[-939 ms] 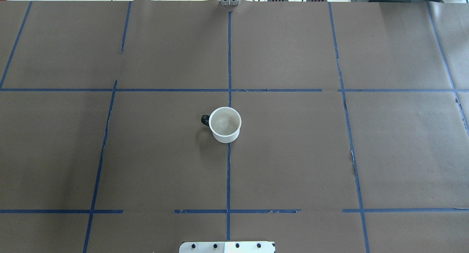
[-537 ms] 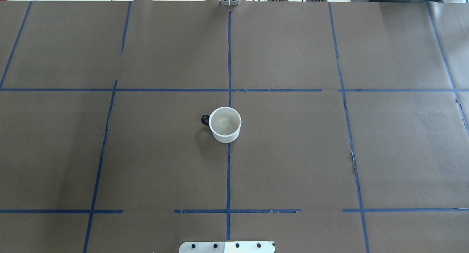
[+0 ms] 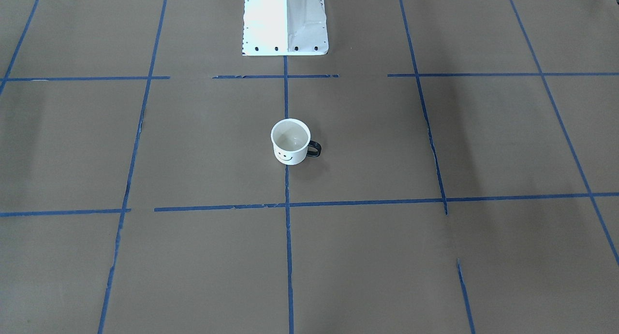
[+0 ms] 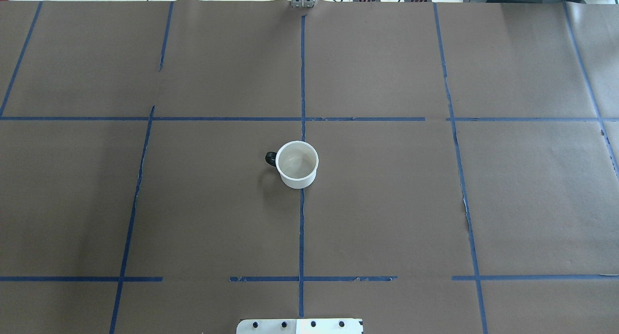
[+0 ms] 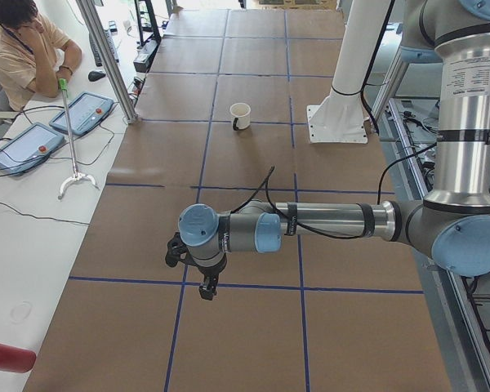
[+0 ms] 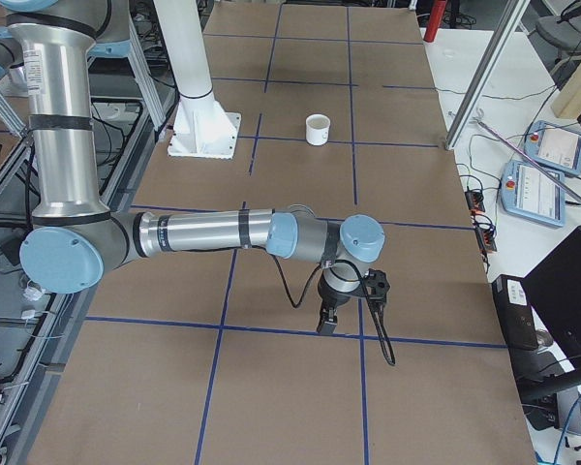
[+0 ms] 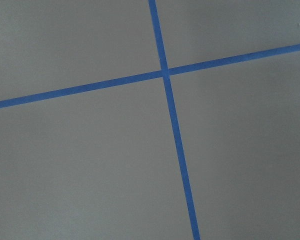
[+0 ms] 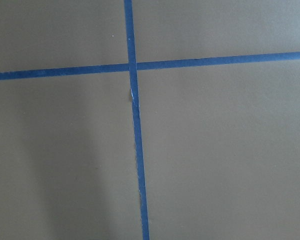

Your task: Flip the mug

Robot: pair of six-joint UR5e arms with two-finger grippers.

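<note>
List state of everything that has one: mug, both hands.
mug: upright, mouth up, empty, standing on the table, not held; handle toward the robot's left.
left hand: far from the mug, pointing down at the table, holding nothing visible; cannot tell if open or shut.
right hand: far from the mug, pointing down at the table, holding nothing visible; cannot tell if open or shut.

The mug point(image 4: 297, 164) stands upright mid-tabletop point(image 4: 387, 218) on the centre tape line point(image 4: 301, 227), beyond the robot base point(image 4: 300, 326). The left tool point(image 5: 206, 287) hangs far left, the right tool point(image 6: 326, 324) far right.
</note>
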